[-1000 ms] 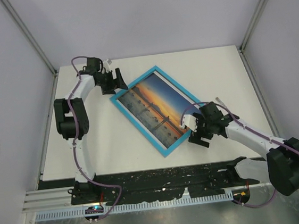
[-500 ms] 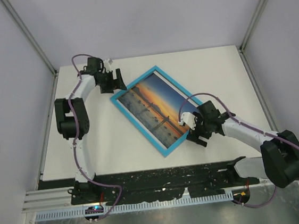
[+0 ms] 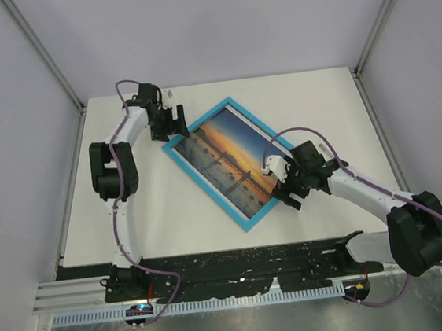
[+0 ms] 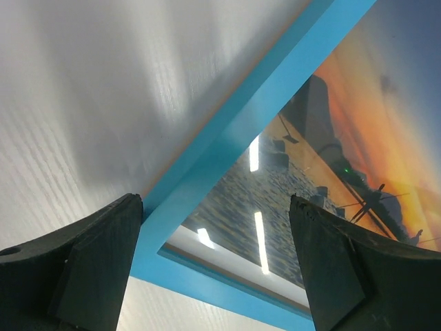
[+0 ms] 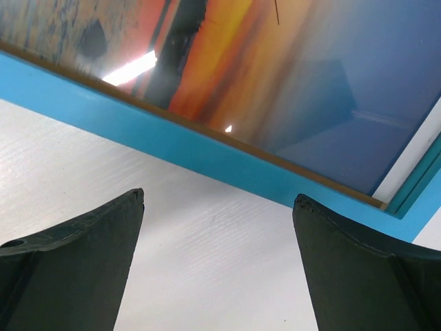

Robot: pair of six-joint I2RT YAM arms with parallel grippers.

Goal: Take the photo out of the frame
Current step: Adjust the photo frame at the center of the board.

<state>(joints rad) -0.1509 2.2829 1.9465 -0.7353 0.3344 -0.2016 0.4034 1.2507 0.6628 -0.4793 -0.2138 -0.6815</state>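
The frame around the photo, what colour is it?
The frame is bright light blue, clearest in the left wrist view.

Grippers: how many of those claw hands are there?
2. The left gripper over the frame, at its far left corner; right gripper beside its near right edge. None hidden.

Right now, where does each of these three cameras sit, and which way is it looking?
Top external: above and behind the arms, looking down at the table; both arms show, left gripper and right gripper open at opposite ends of the frame.
Left wrist: on the left wrist, facing down at a frame corner; its two dark fingers show.
Right wrist: on the right wrist, facing down at a frame edge; its fingers show.
Shared: all three see the frame and the photo.
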